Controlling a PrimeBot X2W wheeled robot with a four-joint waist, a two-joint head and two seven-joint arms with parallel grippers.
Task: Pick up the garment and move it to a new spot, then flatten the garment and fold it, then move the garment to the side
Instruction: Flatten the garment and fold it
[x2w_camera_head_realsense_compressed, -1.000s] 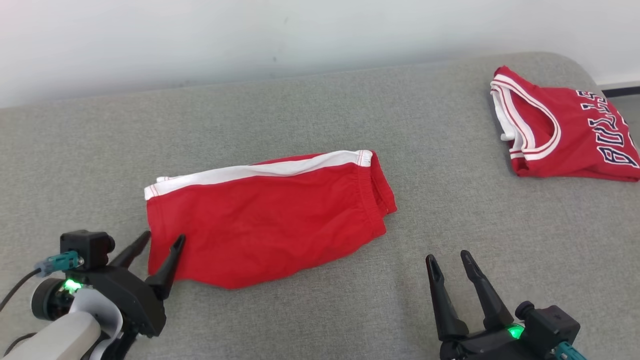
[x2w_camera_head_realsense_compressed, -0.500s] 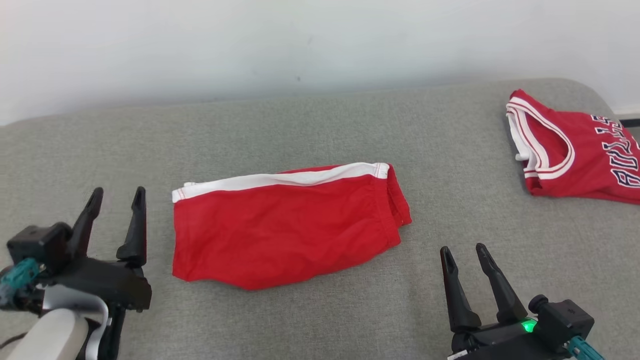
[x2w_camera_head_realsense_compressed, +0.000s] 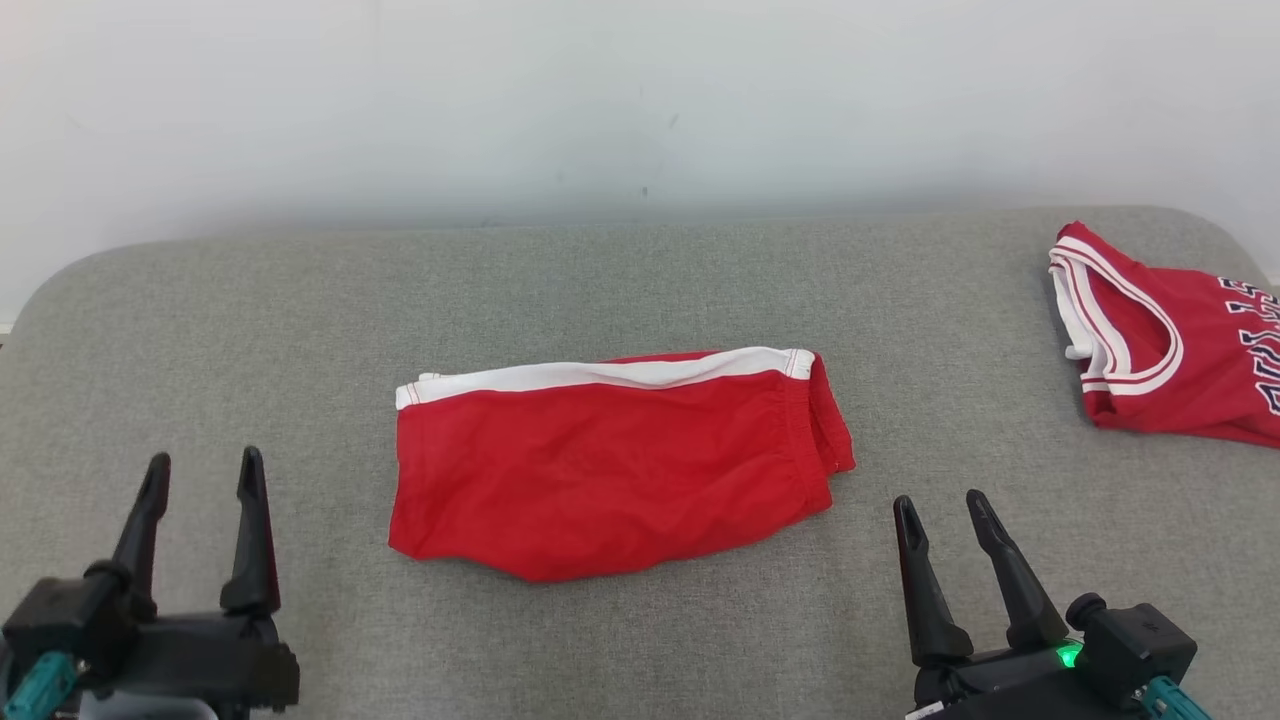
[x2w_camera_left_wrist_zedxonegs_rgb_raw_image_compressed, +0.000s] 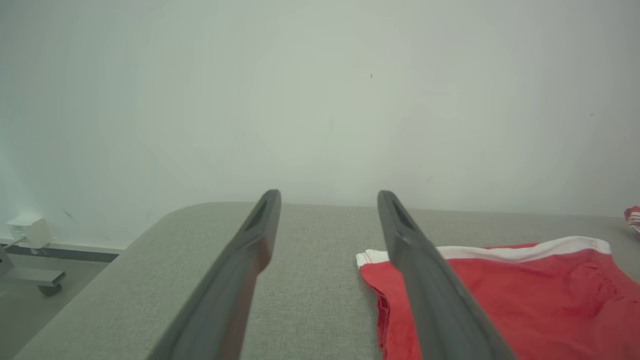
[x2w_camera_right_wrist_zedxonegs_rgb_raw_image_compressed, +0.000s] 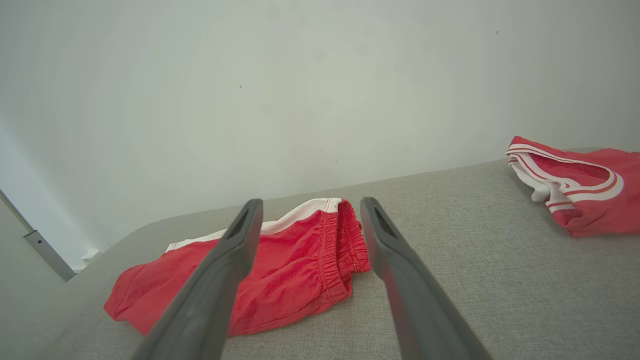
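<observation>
The left gripper (x2w_camera_head_realsense_compressed: 204, 458) sits at the lower left of the head view, its two dark fingers spread wide with nothing between them. The right gripper (x2w_camera_head_realsense_compressed: 940, 498) at the lower right is likewise wide open and empty. Both are clear of the cloth. The red shorts (x2w_camera_head_realsense_compressed: 610, 460) lie in the middle of the frame between the two grippers, flat on the grey cushion (x2w_camera_head_realsense_compressed: 640, 280). The white side stripe runs along the upper edge, the elastic waistband is at the right end and the leg hem at the left.

They look folded in half already, so the step in hand is probably the move to the side. To do it well, each gripper should pinch every layer at its own end — waistband right, hem left. The two should then lift together and level so the fold doesn't spill open.

A folded red jersey (x2w_camera_head_realsense_compressed: 1170, 360) lies at the far right edge, well apart from the shorts. There is no bin or basket — the cushion bears both garments.
</observation>
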